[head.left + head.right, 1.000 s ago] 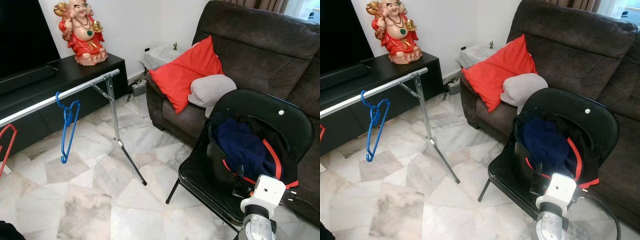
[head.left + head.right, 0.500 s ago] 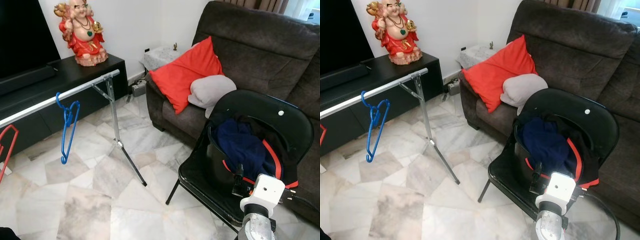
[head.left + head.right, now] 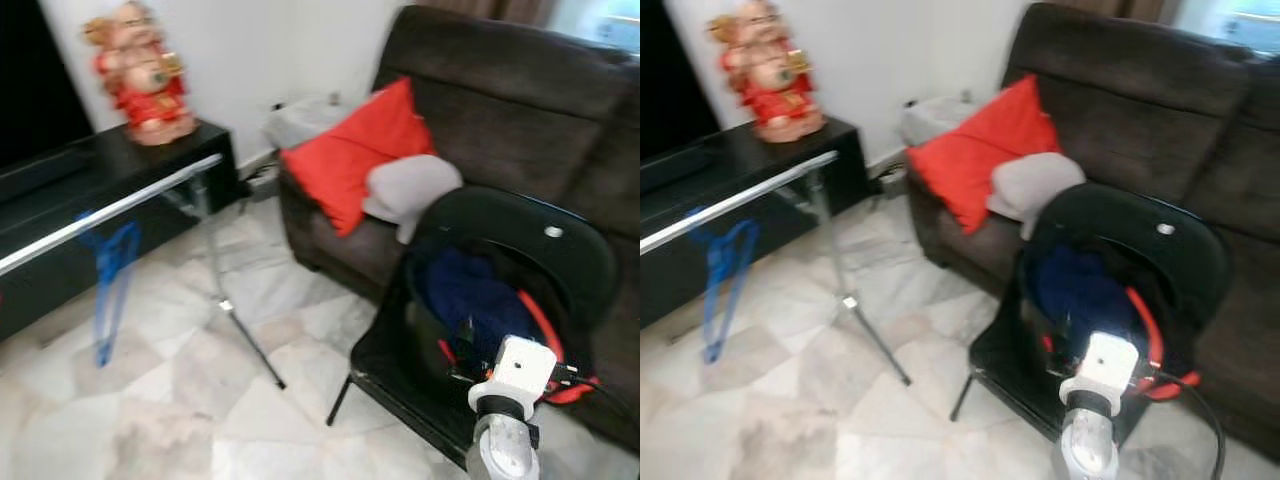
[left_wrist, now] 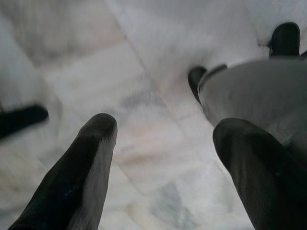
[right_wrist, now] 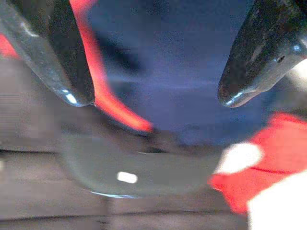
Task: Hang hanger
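Observation:
A blue hanger (image 3: 110, 285) hangs on the silver rail (image 3: 110, 207) of a rack at the left. On a black chair (image 3: 560, 235) at the right stands a dark basket (image 3: 425, 335) with navy and red cloth (image 3: 475, 295). My right arm (image 3: 518, 372) rises in front of that chair. Its gripper (image 5: 153, 98) is open and close over the navy cloth, with a red strip (image 5: 112, 108) between the fingers (image 5: 62, 57); I cannot tell what the strip is. My left gripper (image 4: 165, 127) is open and hangs over the marble floor.
A dark brown sofa (image 3: 520, 110) with a red cushion (image 3: 365, 150) and a grey cushion (image 3: 410, 190) stands behind the chair. A black cabinet (image 3: 70, 190) carries a red statue (image 3: 140, 80). The rack's slanted leg (image 3: 235, 320) reaches the marble floor (image 3: 200, 400).
The whole picture has shifted left and gone blurred, so the camera has moved. The red hanger at the left edge has left the picture. My right arm stays at the basket.

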Tool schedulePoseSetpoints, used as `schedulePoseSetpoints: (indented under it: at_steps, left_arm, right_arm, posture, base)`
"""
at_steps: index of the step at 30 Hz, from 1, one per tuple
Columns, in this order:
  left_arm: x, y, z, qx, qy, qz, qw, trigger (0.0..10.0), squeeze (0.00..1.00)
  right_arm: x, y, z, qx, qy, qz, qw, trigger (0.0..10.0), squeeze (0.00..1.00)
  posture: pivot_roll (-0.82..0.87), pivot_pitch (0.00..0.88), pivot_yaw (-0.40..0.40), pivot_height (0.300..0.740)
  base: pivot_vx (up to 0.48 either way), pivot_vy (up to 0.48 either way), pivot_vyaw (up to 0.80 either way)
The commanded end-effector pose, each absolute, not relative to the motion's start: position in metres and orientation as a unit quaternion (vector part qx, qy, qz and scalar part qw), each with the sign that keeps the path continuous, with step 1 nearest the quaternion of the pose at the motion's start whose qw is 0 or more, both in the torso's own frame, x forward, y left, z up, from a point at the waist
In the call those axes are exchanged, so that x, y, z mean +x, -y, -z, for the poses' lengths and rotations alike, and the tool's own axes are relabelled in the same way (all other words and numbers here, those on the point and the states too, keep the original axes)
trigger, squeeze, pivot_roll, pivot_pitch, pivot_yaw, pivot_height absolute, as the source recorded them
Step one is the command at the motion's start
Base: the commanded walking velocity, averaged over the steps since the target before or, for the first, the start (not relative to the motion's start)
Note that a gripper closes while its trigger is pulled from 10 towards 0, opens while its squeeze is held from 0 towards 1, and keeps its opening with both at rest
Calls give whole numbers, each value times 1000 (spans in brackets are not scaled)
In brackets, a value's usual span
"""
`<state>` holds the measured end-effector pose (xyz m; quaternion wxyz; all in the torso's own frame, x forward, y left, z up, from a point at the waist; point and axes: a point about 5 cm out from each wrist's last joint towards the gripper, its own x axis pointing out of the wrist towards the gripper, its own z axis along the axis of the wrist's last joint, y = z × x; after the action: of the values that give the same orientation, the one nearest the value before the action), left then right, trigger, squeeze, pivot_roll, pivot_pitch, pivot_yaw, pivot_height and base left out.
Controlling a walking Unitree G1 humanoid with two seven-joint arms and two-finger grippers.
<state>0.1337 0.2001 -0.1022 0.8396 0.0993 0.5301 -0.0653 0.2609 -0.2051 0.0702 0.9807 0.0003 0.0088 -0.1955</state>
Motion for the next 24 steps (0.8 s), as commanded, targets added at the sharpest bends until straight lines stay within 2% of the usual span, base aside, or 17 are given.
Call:
schedulePoseSetpoints:
  at_steps: [1, 6, 9, 24]
  left_arm:
    - [130, -194, 104, 87, -530, 77, 840, 10000, 0]
    - [131, -194, 104, 86, -530, 75, 841, 10000, 0]
    - [131, -194, 104, 85, -528, 73, 842, 10000, 0]
    - [132, -194, 103, 89, -527, 76, 842, 10000, 0]
  right_arm:
    - [264, 200, -74, 8, -1, 191, 982, 10000, 0]
    - [264, 200, -74, 9, -2, 192, 981, 10000, 0]
    - [265, 199, -74, 10, -5, 191, 982, 10000, 0]
    - [265, 200, -74, 14, -6, 192, 981, 10000, 0]
  posture:
    - [3, 43, 24, 740]
    - [6, 47, 23, 740]
    - [6, 48, 23, 740]
    - [6, 51, 23, 740]
  base:
    - [266, 0, 0]
    - [266, 0, 0]
    - [0, 0, 0]
    - [0, 0, -800]
